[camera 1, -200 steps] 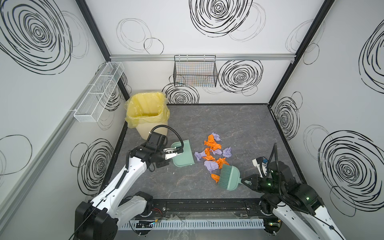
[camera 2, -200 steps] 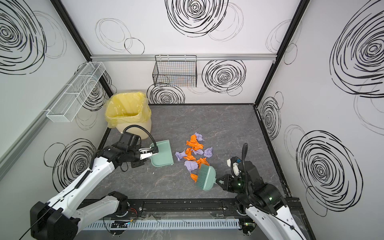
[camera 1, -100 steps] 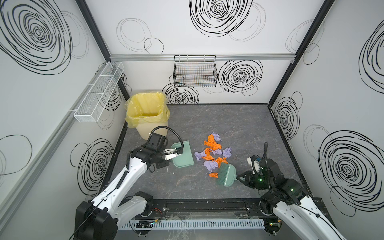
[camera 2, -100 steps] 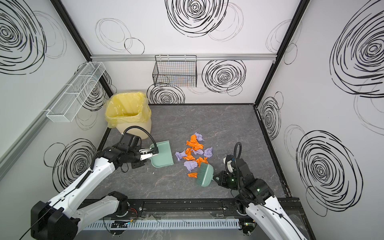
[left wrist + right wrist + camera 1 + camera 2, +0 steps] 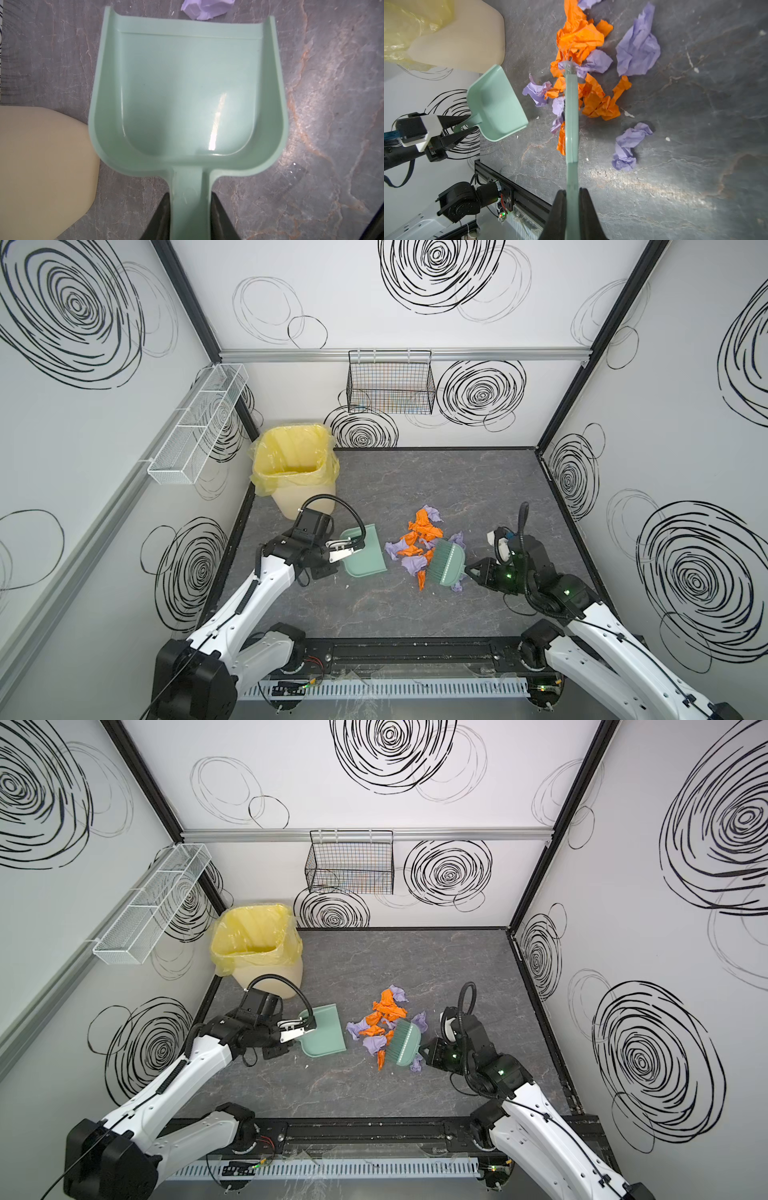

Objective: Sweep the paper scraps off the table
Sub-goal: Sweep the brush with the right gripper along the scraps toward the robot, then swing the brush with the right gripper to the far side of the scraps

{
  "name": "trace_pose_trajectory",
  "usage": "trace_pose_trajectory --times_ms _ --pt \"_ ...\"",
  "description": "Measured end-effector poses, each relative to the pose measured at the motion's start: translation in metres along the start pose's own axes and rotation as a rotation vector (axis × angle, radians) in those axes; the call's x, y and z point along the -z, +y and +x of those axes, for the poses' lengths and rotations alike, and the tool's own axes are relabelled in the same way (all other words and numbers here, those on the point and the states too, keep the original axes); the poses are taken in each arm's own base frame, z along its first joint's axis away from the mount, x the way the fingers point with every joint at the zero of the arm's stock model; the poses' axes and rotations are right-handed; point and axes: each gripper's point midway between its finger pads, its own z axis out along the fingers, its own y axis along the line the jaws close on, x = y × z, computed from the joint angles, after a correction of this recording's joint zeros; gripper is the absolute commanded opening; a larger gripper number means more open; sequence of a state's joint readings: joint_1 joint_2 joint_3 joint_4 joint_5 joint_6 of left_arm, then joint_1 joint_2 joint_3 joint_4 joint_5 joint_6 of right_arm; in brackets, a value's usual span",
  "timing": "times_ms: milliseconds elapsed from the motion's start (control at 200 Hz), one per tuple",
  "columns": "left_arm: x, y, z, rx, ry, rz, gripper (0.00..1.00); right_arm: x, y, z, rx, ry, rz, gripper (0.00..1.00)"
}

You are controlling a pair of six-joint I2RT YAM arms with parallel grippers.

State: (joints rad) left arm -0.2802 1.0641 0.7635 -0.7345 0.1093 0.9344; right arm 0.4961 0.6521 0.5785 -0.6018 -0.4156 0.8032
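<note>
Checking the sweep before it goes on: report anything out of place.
A lavender scrap and another lie on the brush's far side from the dustpan, so a stroke toward the dustpan would likely miss them. Nothing else stands out.

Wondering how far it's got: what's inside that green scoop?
Nothing: the dustpan shows a bare floor in the left wrist view. The paper scraps lie outside it on the table. Only what's beneath it is hidden.
</note>
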Motion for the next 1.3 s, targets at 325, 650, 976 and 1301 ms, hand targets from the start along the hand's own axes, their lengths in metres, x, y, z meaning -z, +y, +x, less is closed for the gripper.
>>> trace_pose_trajectory --times_ms 325,650,976,1301 --pt "-0.003 -0.002 0.007 0.009 0.009 0.009 0.00 0.065 0.032 -0.025 0.107 -0.113 0.022 0.00" --pt "-0.003 -0.003 0.006 0.005 0.004 0.015 0.00 0.091 -0.032 0.013 0.072 -0.037 0.288 0.00" --pt "-0.007 -0.005 0.006 0.000 0.010 0.035 0.00 0.084 -0.051 0.016 0.041 0.021 0.413 0.00" --pt "-0.006 -0.001 0.011 0.003 0.015 0.028 0.00 0.061 -0.060 0.014 0.039 0.110 0.507 0.00"
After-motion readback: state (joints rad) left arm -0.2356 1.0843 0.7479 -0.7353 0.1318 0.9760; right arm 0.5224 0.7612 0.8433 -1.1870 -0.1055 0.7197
